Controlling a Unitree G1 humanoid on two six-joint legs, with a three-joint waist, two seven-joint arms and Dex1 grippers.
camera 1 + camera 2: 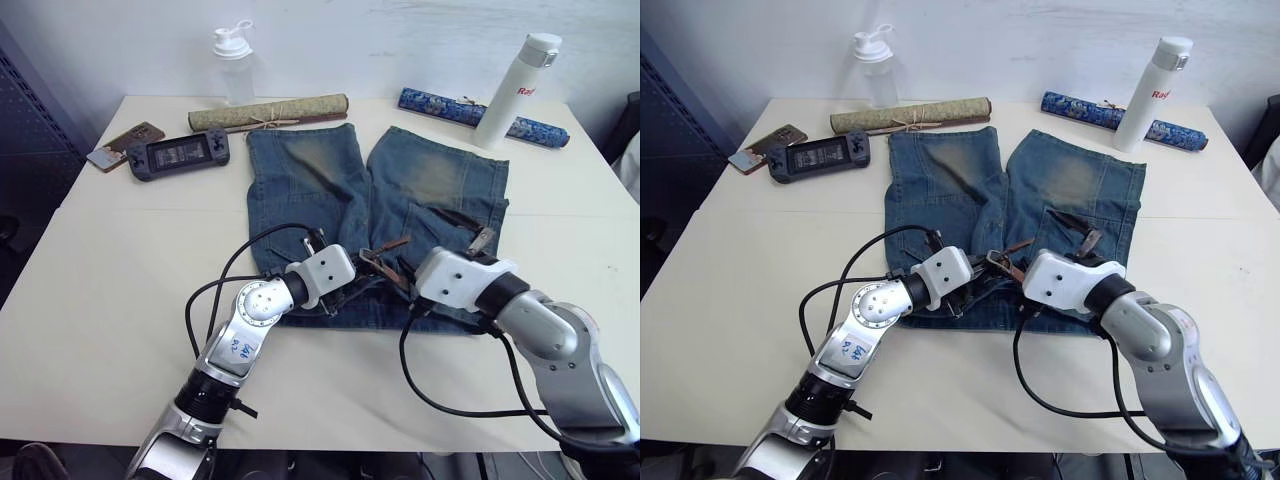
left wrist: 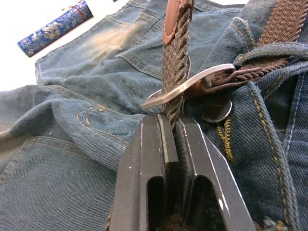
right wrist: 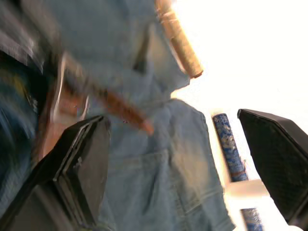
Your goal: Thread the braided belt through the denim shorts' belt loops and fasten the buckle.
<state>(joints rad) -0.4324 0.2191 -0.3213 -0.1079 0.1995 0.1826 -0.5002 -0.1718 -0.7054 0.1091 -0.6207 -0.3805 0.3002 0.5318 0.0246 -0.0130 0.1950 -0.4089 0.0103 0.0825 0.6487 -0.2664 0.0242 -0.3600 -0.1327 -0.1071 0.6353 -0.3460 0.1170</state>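
Observation:
The denim shorts [image 1: 300,170] lie flat on the white table [image 1: 120,260], waistband towards me. Along the waistband runs the braided belt [image 2: 174,72], passing under a belt loop [image 2: 267,50] on its way to the silver buckle [image 2: 192,84]. The belt's free end goes through the buckle frame, and its brown leather tip [image 1: 395,243] points up and away. My left gripper [image 2: 168,120] is shut on the braided belt just short of the buckle. My right gripper [image 3: 171,120] hovers open close to the right of the buckle, its fingers [image 3: 84,159] wide apart.
A rolled tan mat [image 1: 268,115], a clear shaker bottle [image 1: 232,65], a handheld game console [image 1: 180,155] and a phone [image 1: 125,143] sit at the back left. A blue patterned roll [image 1: 445,105] and a white bottle [image 1: 517,90] stand at the back right.

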